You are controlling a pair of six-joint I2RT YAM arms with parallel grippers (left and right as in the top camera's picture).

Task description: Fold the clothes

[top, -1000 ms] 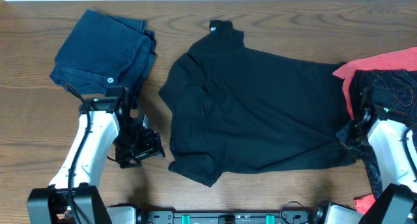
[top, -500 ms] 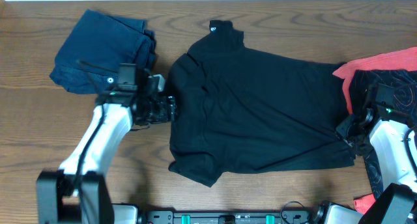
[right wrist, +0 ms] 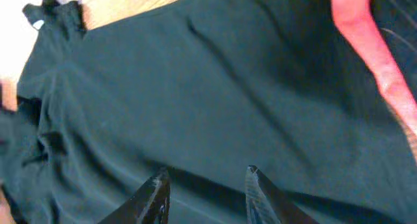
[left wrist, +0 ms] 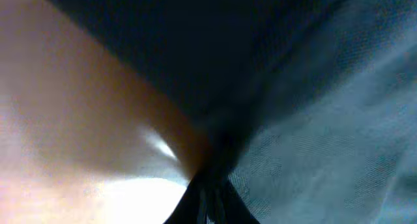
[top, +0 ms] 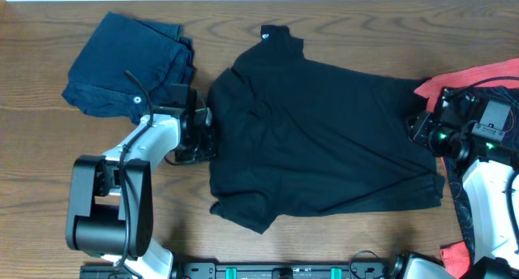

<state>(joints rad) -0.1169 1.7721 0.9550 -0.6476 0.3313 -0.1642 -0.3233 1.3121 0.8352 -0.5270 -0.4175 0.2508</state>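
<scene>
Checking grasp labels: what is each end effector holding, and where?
Left end effector pinches the black T-shirt at its left edge; right end effector holds nothing.

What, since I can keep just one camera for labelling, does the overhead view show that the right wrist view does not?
Only overhead: the folded navy garment at upper left, and the left claw at the left edge of the black T-shirt. Only right wrist: the right claw close up, fingertips apart over the fabric. Both: the black T-shirt, the red garment beside it and the wooden table.
</scene>
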